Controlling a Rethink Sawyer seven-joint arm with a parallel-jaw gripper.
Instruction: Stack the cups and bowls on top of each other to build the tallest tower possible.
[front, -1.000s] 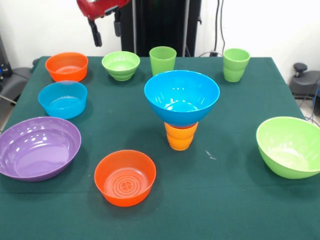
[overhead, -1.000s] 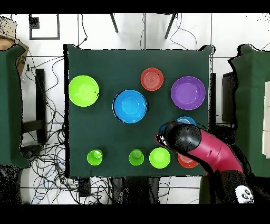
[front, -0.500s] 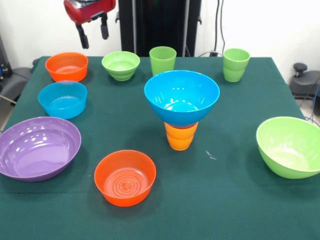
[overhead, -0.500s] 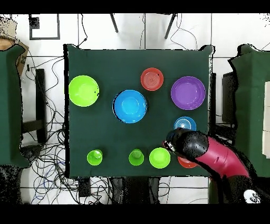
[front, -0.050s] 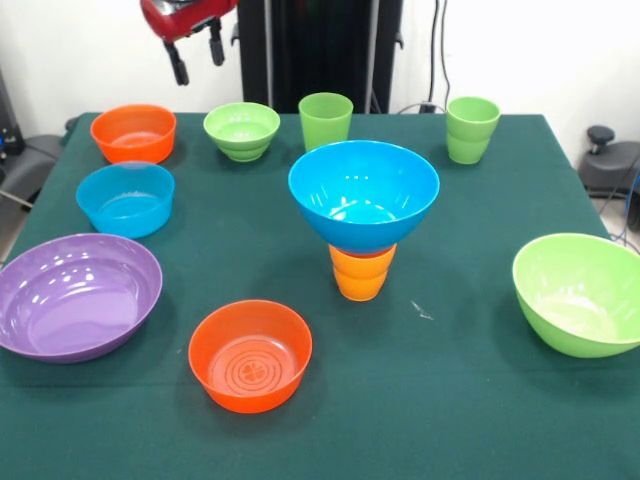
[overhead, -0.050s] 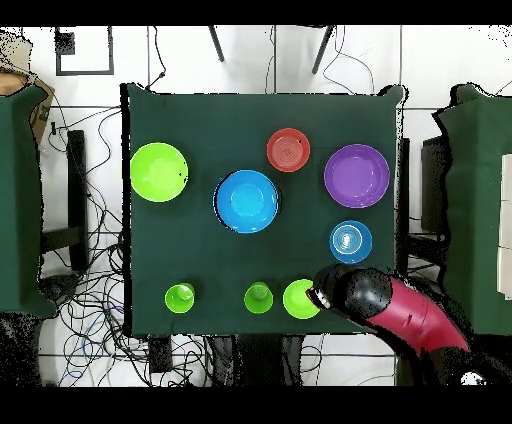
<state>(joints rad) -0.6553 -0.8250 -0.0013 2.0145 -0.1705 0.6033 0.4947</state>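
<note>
you're looking at a dark green table (front, -0.050s: 470, 400) filling most of the front view. the purple bowl (front, -0.050s: 75, 296) is sitting at the left edge, the biggest piece here, and the large lime bowl (front, -0.050s: 580, 292) is sitting at the right edge, partly cut off by the frame.

the tower (front, -0.050s: 363, 215) is standing just right of centre: a big blue bowl (front, -0.050s: 364, 193) is resting upright on an upright orange cup (front, -0.050s: 362, 271). in the overhead view the blue bowl (overhead, -0.050s: 247, 201) is hiding the cup beneath it.

an orange bowl (front, -0.050s: 250, 354) is lying near the bottom, left of centre. a light blue bowl (front, -0.050s: 125, 198) is sitting at the left, above the purple one, and a second orange bowl (front, -0.050s: 133, 132) is sitting above that in the upper left. a small lime bowl (front, -0.050s: 241, 130) is sitting just right of it.

two green cups are standing upright along the top: one (front, -0.050s: 325, 120) at upper centre, another (front, -0.050s: 472, 129) further right.

the gripper (front, -0.050s: 196, 56) is hanging at the top left of the frame, above the upper orange bowl, its two dark fingers (front, -0.050s: 179, 62) standing apart and holding nothing.
</note>
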